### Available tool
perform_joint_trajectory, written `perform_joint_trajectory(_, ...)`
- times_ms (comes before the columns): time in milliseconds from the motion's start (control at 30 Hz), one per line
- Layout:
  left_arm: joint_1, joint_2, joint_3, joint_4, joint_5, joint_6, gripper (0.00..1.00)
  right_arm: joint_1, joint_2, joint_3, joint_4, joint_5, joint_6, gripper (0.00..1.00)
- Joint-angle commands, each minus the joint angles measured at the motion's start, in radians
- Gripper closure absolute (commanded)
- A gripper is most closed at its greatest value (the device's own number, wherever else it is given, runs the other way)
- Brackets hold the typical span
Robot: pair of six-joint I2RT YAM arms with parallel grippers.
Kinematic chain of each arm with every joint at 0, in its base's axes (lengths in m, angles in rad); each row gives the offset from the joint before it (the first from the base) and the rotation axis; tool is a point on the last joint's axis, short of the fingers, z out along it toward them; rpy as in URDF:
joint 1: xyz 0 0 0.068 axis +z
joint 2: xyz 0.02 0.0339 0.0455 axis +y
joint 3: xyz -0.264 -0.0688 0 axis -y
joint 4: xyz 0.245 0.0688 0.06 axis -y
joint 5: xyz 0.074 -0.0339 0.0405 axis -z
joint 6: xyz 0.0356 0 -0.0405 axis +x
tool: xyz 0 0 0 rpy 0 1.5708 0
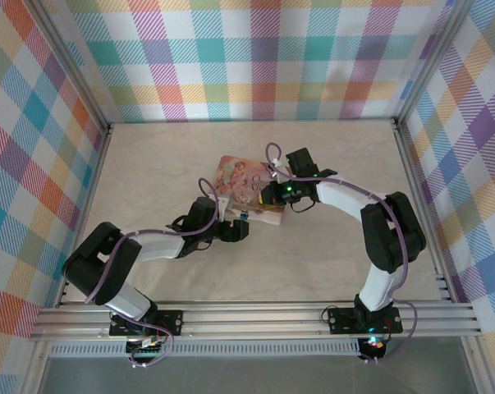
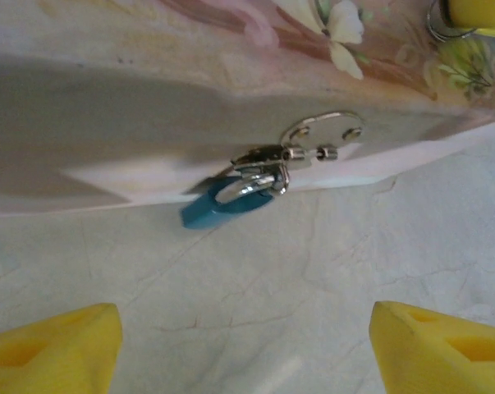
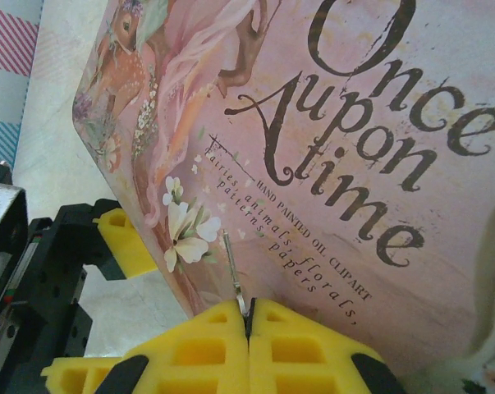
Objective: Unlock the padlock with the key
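The tiny blue padlock (image 2: 208,210) hangs by its silvery shackle (image 2: 249,188) from the hasp (image 2: 317,141) on the front wall of the pink tin (image 2: 132,123). It also shows as a blue speck, the padlock (image 1: 243,216), at the tin's near edge. My left gripper (image 2: 247,349) is open and faces the padlock from a short way off, with bare table between its yellow fingers (image 2: 54,349). Over the tin's lid (image 3: 354,164), my right gripper (image 3: 248,316) is shut on the key (image 3: 233,267). The key's thin blade sticks out edge-on past the pads.
The pink tin (image 1: 249,193) lies mid-table between both arms, lid printed "Once Upon a time". The right gripper (image 1: 273,195) hovers at its right side and the left gripper (image 1: 235,230) at its near edge. Plaid walls enclose the table (image 1: 148,164).
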Motion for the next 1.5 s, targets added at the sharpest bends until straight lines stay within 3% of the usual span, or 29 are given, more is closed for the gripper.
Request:
perform_joint_trajectory(0, -0.009, 0.027, 0.001, 0.104, -0.033, 0.021, 0.21, -0.005, 0.011, -0.037, -0.078, 0.059, -0.019, 1.0)
perform_joint_trajectory(700, -0.037, 0.183, 0.097, 0.182, -0.028, 0.014, 0.36, -0.005, -0.004, -0.069, -0.058, 0.081, -0.009, 1.0)
perform_joint_trajectory(1467, -0.086, 0.193, 0.147, 0.161, -0.111, -0.013, 0.55, -0.005, -0.017, -0.096, -0.038, 0.077, 0.01, 1.0)
